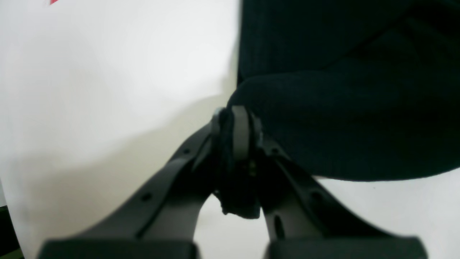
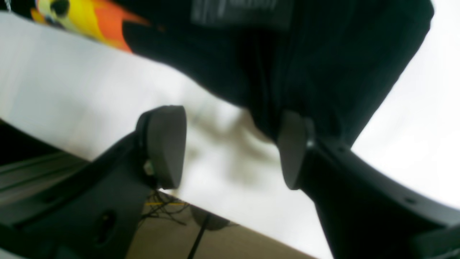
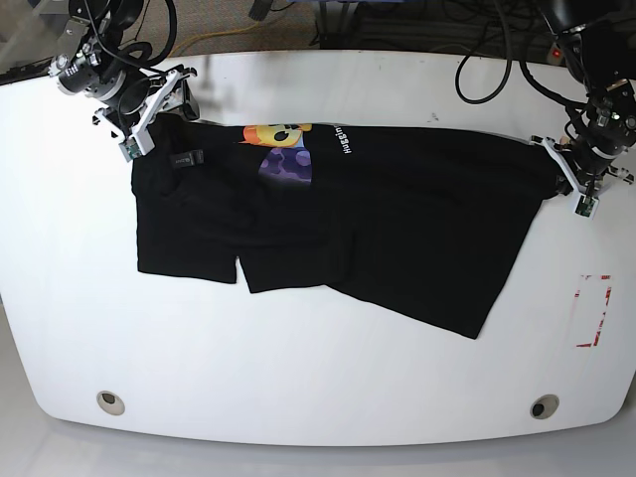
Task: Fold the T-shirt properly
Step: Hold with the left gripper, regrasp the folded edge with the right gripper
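The black T-shirt [image 3: 397, 229] lies spread across the white table [image 3: 318, 378], partly folded, its orange, yellow and purple graphic [image 3: 278, 149] facing up near the back edge. At the shirt's right end my left gripper [image 3: 568, 167] is shut on it. In the left wrist view the left gripper [image 1: 235, 133] pinches a bunch of black cloth [image 1: 341, 108]. At the shirt's back left corner my right gripper [image 3: 149, 117] stands open. In the right wrist view the right gripper [image 2: 230, 145] has bare table between its pads, and the cloth [image 2: 287, 54] lies just beyond one finger [image 2: 293, 147].
A red rectangle mark [image 3: 593, 310] sits on the table at the right. Two round grommets [image 3: 111, 402] [image 3: 544, 406] lie near the front edge. Cables [image 3: 477, 40] run behind the table's back edge. The table's edge [image 2: 215, 212] shows just below the right gripper.
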